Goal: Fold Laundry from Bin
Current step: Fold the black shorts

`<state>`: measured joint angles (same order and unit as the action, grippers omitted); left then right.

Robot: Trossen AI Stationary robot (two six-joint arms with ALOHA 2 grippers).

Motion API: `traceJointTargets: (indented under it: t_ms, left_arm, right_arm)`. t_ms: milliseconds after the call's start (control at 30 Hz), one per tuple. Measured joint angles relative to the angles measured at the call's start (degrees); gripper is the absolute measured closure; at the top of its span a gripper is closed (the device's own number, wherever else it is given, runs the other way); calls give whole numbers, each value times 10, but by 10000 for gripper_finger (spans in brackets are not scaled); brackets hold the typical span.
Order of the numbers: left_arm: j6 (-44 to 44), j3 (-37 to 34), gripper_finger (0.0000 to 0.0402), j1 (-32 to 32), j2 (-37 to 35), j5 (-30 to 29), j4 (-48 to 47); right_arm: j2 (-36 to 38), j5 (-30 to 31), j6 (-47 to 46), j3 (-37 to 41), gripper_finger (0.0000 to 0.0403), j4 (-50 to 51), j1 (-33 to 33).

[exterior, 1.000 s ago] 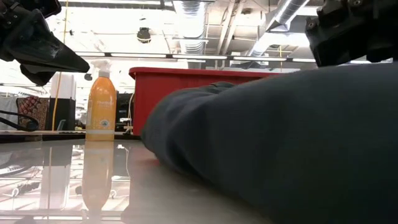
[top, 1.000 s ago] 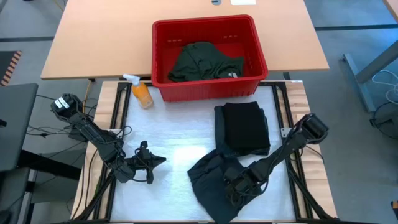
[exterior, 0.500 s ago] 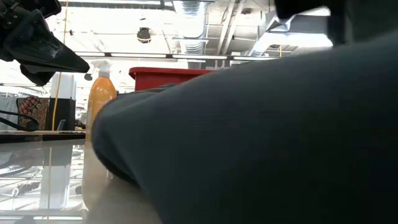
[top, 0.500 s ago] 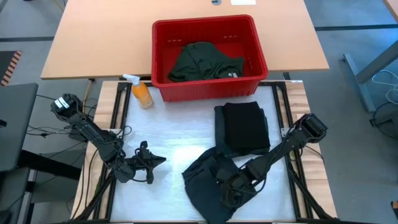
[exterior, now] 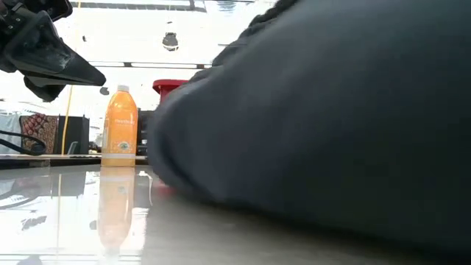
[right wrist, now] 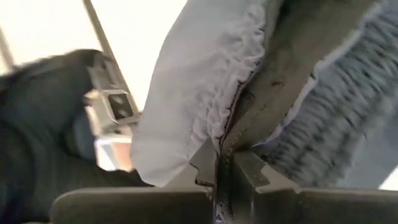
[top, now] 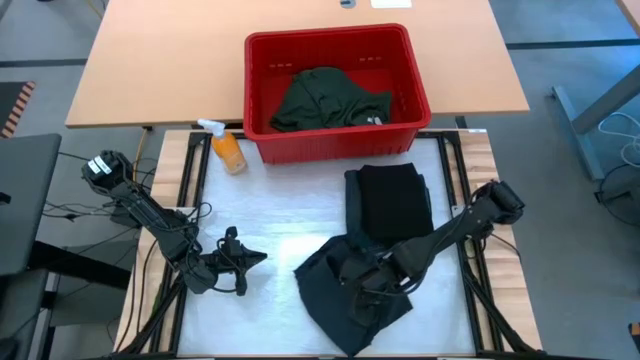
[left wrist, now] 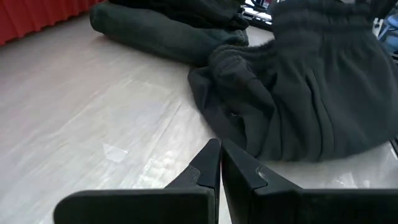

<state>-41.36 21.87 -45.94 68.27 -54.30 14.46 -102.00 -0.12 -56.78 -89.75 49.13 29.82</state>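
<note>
In the low view, dark cloth (exterior: 331,118) hides most of the bin (exterior: 165,88).

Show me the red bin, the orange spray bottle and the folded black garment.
red bin (top: 330,148), high view, front wall.
orange spray bottle (top: 229,152), high view, body.
folded black garment (top: 392,205), high view, top face.

Bright ceiling light glared off the glossy bench (exterior: 66,221), while the near dark garment (exterior: 331,110) blurred out of focus.

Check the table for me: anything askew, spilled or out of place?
Nothing spilled. The orange spray bottle stands upright beside the red bin. Only the crumpled dark garment is untidy, and the right gripper is shut on it.
</note>
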Motion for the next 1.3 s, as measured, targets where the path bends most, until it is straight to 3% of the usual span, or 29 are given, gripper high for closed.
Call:
traceJointTargets:
  t_ms: [267,433,667,933,1100,1300]
  left_arm:
    - [0,0,401,0,0,1,-1]
    - [0,0,401,0,0,12,-2]
    - [-3,0,401,0,0,12,-4]
    - [-14,0,401,0,9,14,-5]
    - [-20,0,402,6,27,17,-2]
    - [-24,0,402,23,31,45,8]
  right_arm:
    - [58,19,-45,-18,364,132,7]
    - [102,34,-125,42,364,249,24]
    - [138,3,-138,238,364,53,21]
    - [131,0,-136,312,355,41,7]
    - [127,-2,-128,313,312,36,8]
    - [115,-1,-137,324,228,-7,13]
